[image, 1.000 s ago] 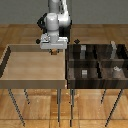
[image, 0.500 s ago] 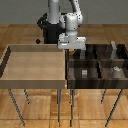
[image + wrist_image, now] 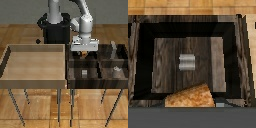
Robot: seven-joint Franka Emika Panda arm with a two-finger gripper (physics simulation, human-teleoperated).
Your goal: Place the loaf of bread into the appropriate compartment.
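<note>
Gripper [image 3: 84, 51] clamped on bread [image 3: 189, 95], hovering above dark organizer [image 3: 98, 80], over its rear compartment. Grey block [image 3: 187, 61] lies on floor below. Lower straight, release clear of dividers.

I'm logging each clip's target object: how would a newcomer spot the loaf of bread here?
Find the dark compartmented tray on the exterior view's right. Above its back compartment by the light wooden box hangs the end effector, with the loaf of bread between its fingers. It is a tiny orange-brown lump; the tray's small blocks are grey.
</note>
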